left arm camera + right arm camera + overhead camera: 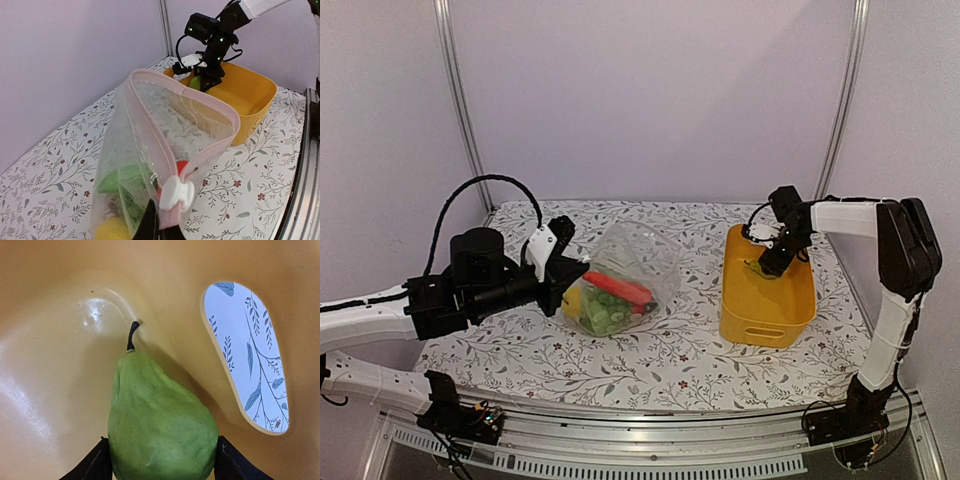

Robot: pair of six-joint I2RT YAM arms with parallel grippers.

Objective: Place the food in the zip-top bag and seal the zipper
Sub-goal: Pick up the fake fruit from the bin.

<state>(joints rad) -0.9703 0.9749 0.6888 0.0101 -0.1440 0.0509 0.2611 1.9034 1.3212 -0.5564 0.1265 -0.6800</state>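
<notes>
Pale lilac walls and two metal posts stand behind a table covered with a white leaf-printed cloth (650, 375). On the left, the left gripper (567, 283) is pinched tight on the mouth edge of the clear crinkly plastic zip-top bag (638, 262), just below the white slider (176, 192) on the pink zipper strip (150, 125). The bag stands with its mouth gaping. Inside lie a red-orange plastic carrot (618, 288), green pieces (600, 312) and a yellow round piece (572, 300). To the right, apart from the bag, sits the yellow plastic basket (765, 310). The right gripper (765, 262) reaches into it, its jaws set fairly wide with both fingers (92, 465) against the sides of the green plastic pear (160, 425), stem pointing away from the wrist.
</notes>
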